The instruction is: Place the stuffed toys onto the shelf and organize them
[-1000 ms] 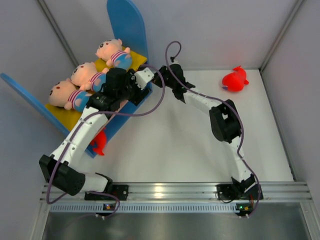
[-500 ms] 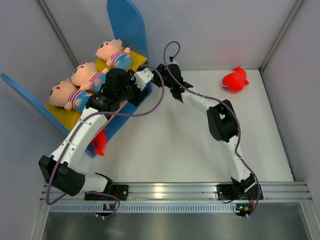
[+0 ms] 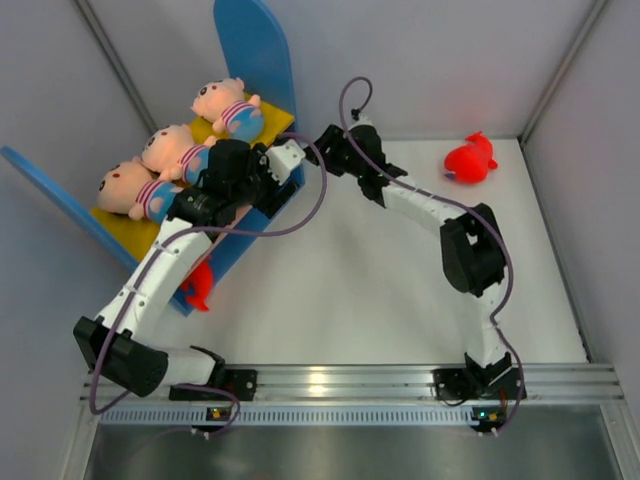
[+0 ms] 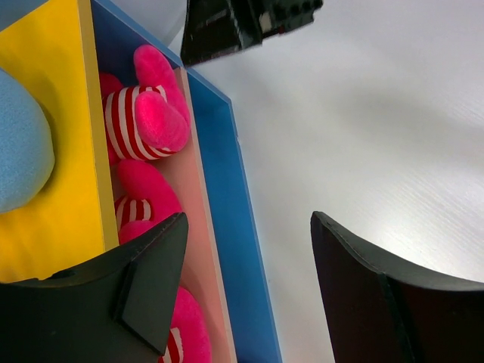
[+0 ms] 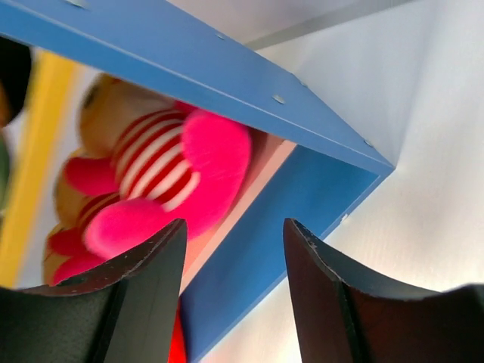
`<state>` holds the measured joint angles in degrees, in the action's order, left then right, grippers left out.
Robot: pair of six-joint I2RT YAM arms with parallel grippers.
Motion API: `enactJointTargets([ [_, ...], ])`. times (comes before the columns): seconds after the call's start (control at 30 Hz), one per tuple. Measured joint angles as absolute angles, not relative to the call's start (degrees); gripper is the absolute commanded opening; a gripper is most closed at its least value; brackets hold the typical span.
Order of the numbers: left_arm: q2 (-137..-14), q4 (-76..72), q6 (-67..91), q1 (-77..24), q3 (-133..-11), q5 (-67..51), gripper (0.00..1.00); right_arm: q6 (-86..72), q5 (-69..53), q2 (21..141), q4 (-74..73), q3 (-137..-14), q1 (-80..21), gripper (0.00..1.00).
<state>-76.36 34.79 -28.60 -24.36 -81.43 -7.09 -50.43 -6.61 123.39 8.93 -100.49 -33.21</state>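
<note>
The left gripper and right gripper are held wide, empty, by the shelf, upper left. A red plush is seen upper right.

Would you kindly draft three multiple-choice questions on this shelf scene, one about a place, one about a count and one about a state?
1. Where do the peach-faced dolls lie?
A. on the table
B. on the yellow upper board
C. on the lower board

2. How many peach-faced dolls are there?
A. two
B. three
C. five

3. How does the right gripper stand?
A. shut on a doll
B. shut, empty
C. open, empty

Answers:
1 B: the top view shows them lying in a row on the yellow board.
2 B: three heads show there.
3 C: the right wrist view shows its fingers apart with nothing between them.
</note>
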Motion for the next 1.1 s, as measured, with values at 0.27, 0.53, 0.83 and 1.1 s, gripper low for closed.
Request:
enactJointTargets([
  [0.27,-74.0,37.7,-28.4,-24.4,-81.1,-7.9,0.72,-43.7,-10.6,104.6,3.3,-89.4,-23.2,0.66],
  [0.53,-73.4,43.9,-27.3,-24.4,-81.8,-12.4,0.72,-33.2,0.9,104.4,-14.8,-92.5,1.1,0.83],
  [0.83,-76.0,47.7,-27.1,-24.5,-87.1,-14.1,0.72,-22.9,2.5,129.9,-24.5,-118.6,7.6,0.79],
  [1.1,-78.3,48.8,-27.2,-25.1,-87.3,-14.2,0.68,-19.5,-1.1,131.5,-22.3,-112.0,7.3,0.0],
])
